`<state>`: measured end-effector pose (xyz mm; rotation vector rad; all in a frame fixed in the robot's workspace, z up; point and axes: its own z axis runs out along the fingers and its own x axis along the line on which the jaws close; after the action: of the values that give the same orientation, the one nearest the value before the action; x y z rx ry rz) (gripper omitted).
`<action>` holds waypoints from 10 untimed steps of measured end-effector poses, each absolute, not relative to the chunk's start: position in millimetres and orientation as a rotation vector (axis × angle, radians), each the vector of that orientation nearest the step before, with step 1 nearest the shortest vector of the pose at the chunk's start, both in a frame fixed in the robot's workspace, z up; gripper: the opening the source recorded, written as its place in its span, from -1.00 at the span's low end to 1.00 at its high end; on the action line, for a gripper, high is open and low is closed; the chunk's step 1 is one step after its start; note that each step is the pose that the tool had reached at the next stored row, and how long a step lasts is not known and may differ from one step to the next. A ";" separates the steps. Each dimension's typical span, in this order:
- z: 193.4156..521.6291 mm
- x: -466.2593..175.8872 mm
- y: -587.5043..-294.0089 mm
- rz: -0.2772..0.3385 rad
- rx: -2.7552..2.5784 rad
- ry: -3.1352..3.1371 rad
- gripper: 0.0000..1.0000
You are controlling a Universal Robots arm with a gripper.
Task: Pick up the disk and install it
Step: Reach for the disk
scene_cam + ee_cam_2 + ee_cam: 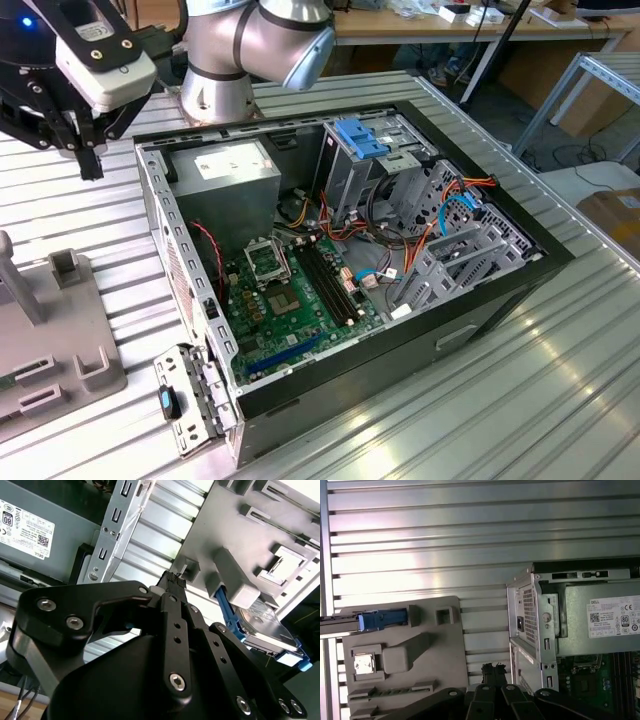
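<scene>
Above the ribbed aluminium desk [470, 540], between the open black computer case [480, 320] and the grey plastic fixture tray [445, 650], the black gripper [90, 165] is hovering with its fingers [175, 579] pressed together on nothing. The flat grey metal disk in its bright blue carrier [367, 622] is sitting at the tray's side farthest from the case. It is lying well apart from the fingers, its long axis seemingly running along the desk's ribs.

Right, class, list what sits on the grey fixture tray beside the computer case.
In the first wrist view, the grey fixture tray holds the disk, standing on edge, and a small silver square part in a recess. The tray under the disk is covered.
</scene>
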<state>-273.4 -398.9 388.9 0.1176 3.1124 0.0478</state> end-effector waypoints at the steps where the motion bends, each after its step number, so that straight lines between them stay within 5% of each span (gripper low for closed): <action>1: 388.9 -275.5 -398.9 0.048 0.118 3.112 -0.79; 10: 388.2 -296.8 -398.9 0.047 0.118 3.112 -0.79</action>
<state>-296.8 -398.9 388.2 0.1177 3.1123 0.0475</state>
